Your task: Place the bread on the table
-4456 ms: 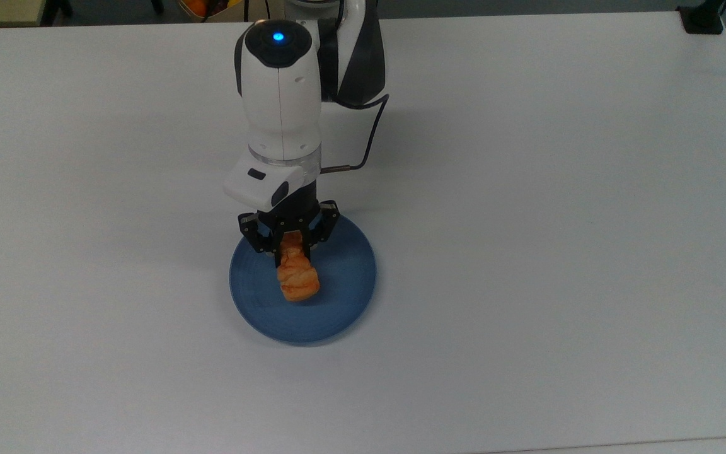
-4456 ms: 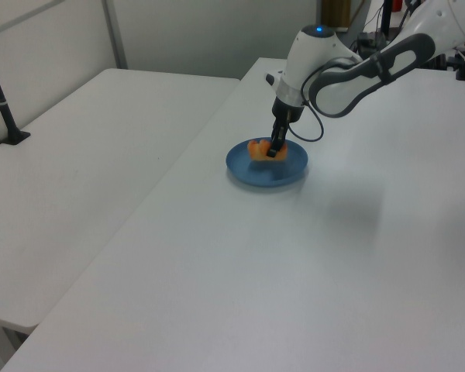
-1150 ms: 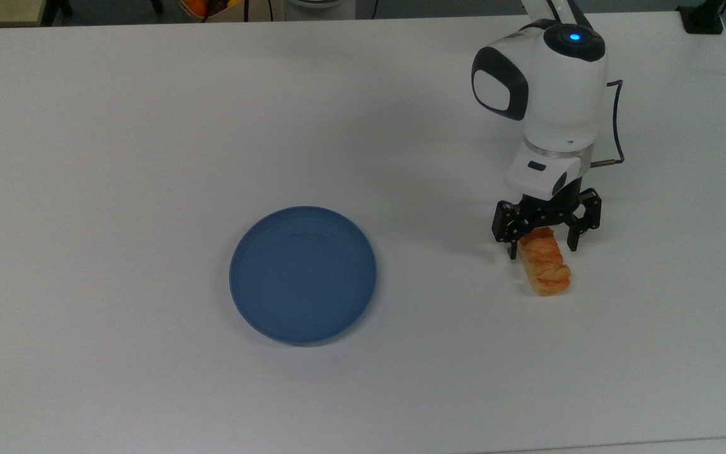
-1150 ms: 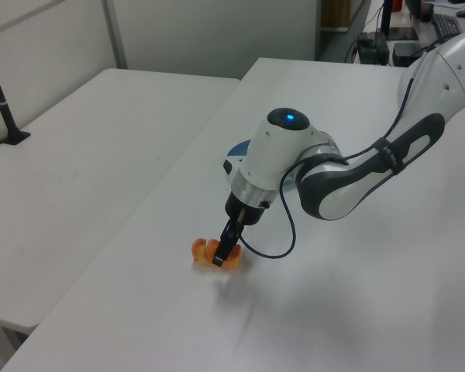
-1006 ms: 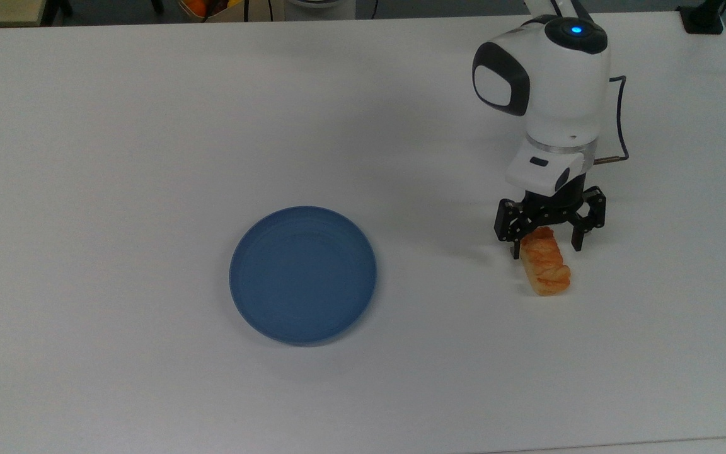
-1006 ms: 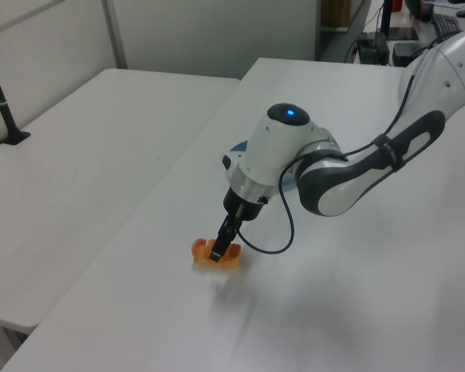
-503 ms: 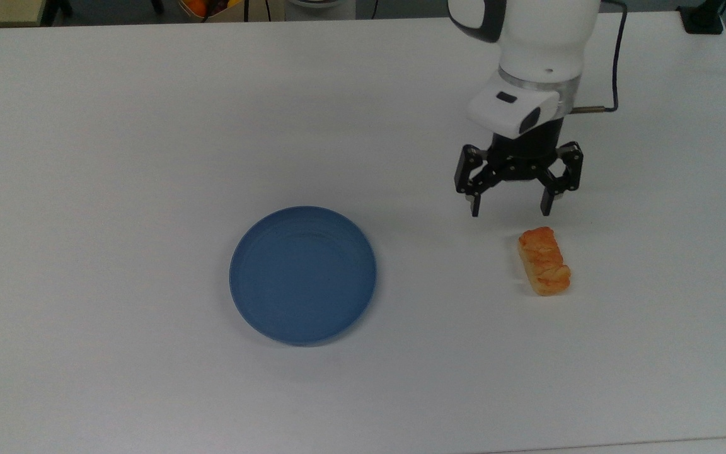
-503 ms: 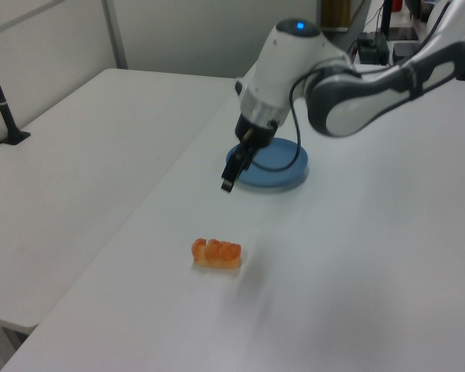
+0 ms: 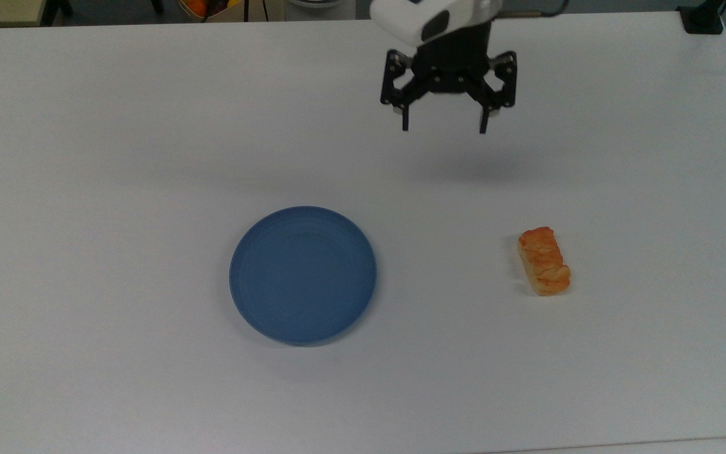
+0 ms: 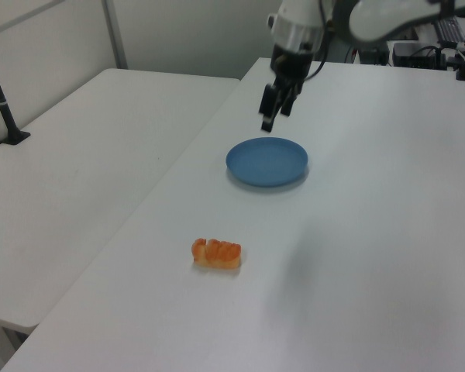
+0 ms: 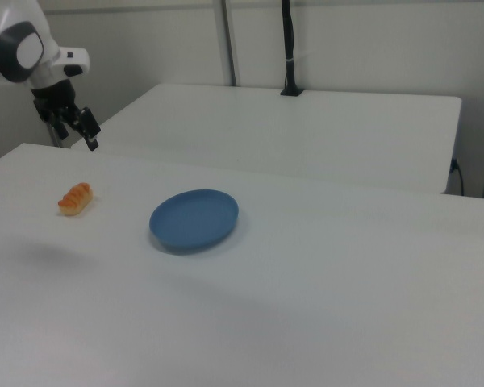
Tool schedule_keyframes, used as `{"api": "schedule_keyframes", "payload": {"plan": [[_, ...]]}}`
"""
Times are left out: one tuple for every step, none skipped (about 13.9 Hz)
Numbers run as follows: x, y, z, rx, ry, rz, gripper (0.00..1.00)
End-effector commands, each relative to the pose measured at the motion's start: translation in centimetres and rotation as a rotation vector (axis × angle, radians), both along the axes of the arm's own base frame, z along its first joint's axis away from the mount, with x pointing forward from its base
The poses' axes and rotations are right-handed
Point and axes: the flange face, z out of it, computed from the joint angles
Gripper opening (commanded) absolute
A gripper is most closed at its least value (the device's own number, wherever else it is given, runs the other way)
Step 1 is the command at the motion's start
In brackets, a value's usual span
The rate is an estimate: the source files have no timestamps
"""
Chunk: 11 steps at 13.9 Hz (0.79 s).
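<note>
Bread (image 9: 544, 261): lies flat on the counter (image 9: 117, 126), well apart from the blue plate (image 9: 303, 275)
Gripper (image 9: 443, 125): raised above the counter's far edge, jaws spread, holding nothing

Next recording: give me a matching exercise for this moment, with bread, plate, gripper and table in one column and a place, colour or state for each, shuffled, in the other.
Things:
1. bread
2. plate
3. gripper
4. table

Descriptions:
A. round, blue, nothing on it
B. open, up in the air, holding nothing
C. lying on the table, apart from the plate, at the top view's right
D. white, flat, carrying the bread and the plate

Pairs: 1-C, 2-A, 3-B, 4-D
</note>
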Motion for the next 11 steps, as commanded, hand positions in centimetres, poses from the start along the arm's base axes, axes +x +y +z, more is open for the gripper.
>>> {"api": "schedule_keyframes", "payload": {"plan": [[-4.4, -3.8, 3.1, 0.006, 0.092, -0.006, 1.0], [-5.3, -5.1, 3.7, -0.005, 0.125, -0.019, 1.0], [-6.6, -6.6, 4.2, -0.016, 0.168, -0.034, 1.0], [-7.9, -8.2, 4.9, -0.016, 0.173, -0.054, 1.0], [-9.1, -8.9, 5.5, -0.014, 0.167, -0.054, 1.0], [-9.5, -10.2, 5.7, -0.016, 0.165, -0.054, 1.0], [-9.5, -11.1, 5.8, -0.013, 0.166, -0.06, 1.0], [-9.9, -12.6, 6.3, 0.018, 0.16, -0.075, 1.0], [-10.2, -12.9, 6.4, 0.041, 0.163, -0.058, 1.0], [-10.4, -12.8, 6.4, 0.038, 0.161, -0.018, 1.0], [-10.3, -12.9, 6.2, 0.036, 0.16, 0.02, 1.0]]}}
